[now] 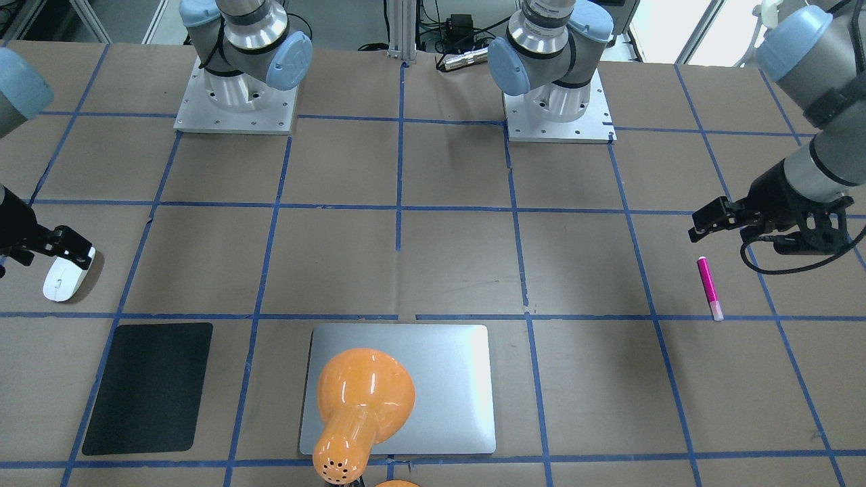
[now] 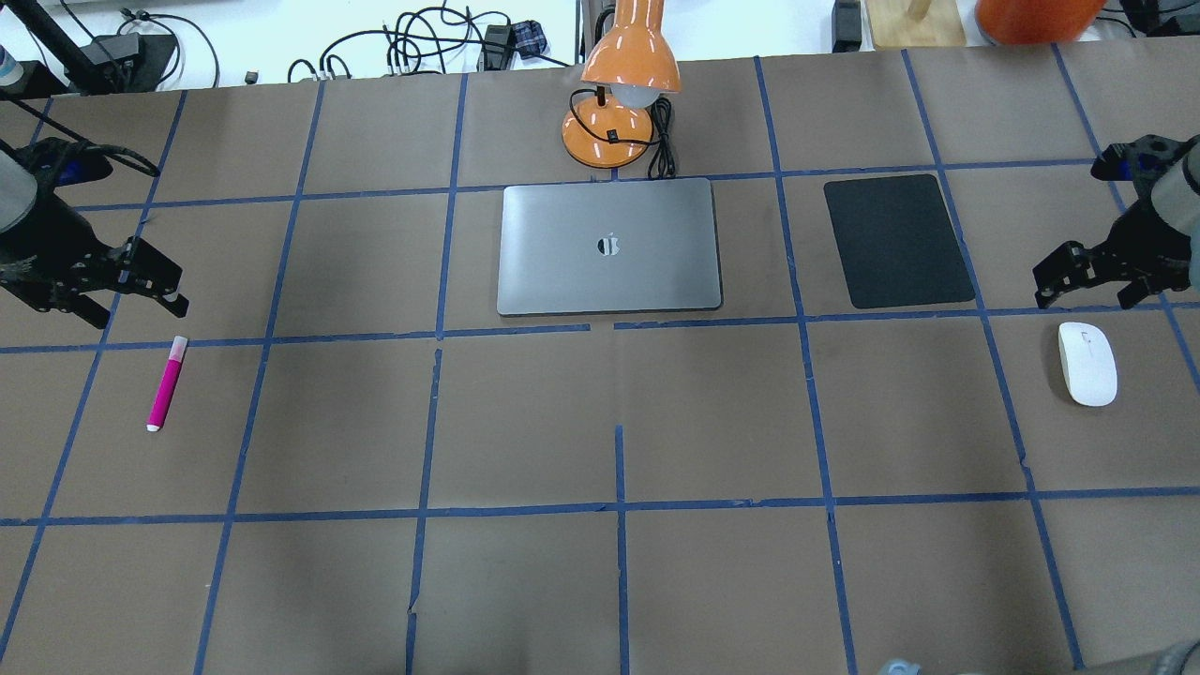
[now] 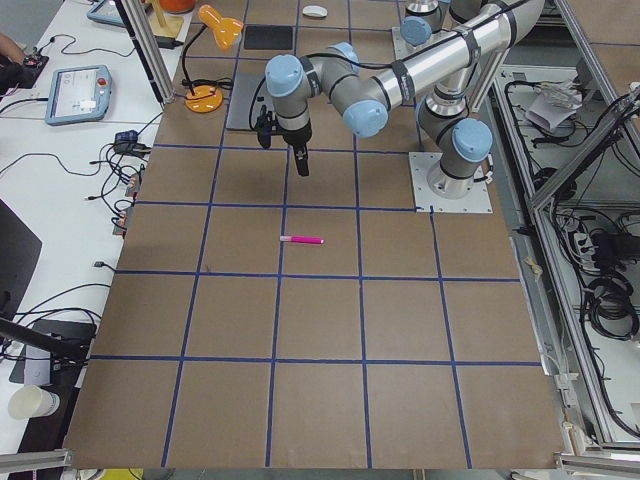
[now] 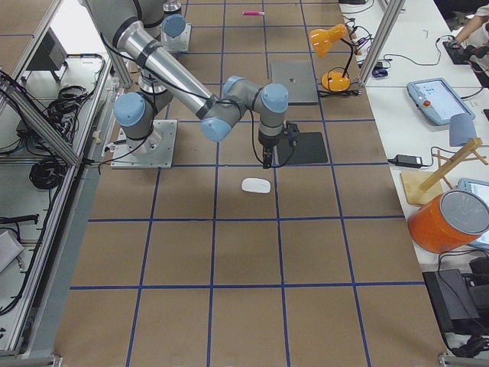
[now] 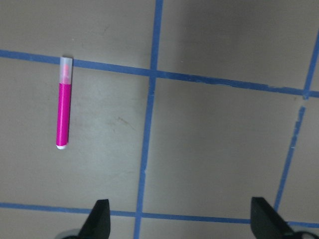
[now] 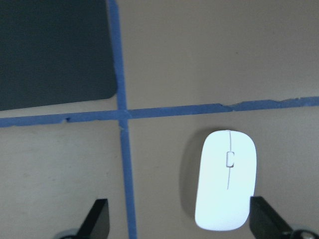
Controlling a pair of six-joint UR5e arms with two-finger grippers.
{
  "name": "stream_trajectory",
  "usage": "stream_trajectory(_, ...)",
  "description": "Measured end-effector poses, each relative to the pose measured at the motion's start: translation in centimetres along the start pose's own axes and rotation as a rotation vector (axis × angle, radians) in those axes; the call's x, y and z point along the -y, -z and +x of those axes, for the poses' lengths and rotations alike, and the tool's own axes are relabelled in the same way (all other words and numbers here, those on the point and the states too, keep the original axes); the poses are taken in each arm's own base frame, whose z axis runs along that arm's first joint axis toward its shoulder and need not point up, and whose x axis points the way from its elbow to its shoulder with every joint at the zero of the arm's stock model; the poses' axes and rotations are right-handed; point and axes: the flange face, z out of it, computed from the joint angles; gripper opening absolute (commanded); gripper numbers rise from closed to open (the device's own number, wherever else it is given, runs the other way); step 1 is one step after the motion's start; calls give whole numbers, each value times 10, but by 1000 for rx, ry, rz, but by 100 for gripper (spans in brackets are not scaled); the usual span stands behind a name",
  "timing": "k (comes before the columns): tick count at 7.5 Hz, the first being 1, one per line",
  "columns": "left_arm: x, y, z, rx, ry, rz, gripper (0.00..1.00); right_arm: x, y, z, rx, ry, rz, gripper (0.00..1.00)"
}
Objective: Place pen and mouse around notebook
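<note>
A: How is the left arm (image 3: 450,50) set?

B: Stretched out from its base, elbow folded, the wrist turned so the left gripper (image 5: 182,221) points straight down. Its two fingers stand wide apart with nothing between them.

A: And the right arm (image 4: 172,69)?

B: Much the same pose at the opposite end: a long reach, bent elbow, the right gripper (image 6: 179,221) aimed downward, jaws spread wide and empty.

A: Are the two near each other?

B: No, well apart, each out at its own side.
</note>
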Motion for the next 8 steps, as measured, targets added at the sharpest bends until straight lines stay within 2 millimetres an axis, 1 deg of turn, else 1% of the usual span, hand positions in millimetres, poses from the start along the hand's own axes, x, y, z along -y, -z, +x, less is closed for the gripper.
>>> stream_trajectory(1,2,-21,-26,5,-45,16,100,0,-22,17,-4,-17,-31,100)
stream_trajectory(2,5,-42,-47,26,-69,35,100,-2,-36,26,-24,-23,-67,100)
stream_trajectory(3,8,-64,-60,47,-86,35,100,-3,-46,30,-43,-23,-99,100)
stream_trajectory(4,10,-83,-68,61,-105,32,100,-5,-53,32,-49,-24,-118,100)
stream_trajectory(6,14,-119,-74,67,-122,27,100,-8,-61,30,-46,-35,-128,100)
stream_trajectory(8,17,-142,-77,62,-125,18,100,-5,-76,33,-51,-33,-126,100)
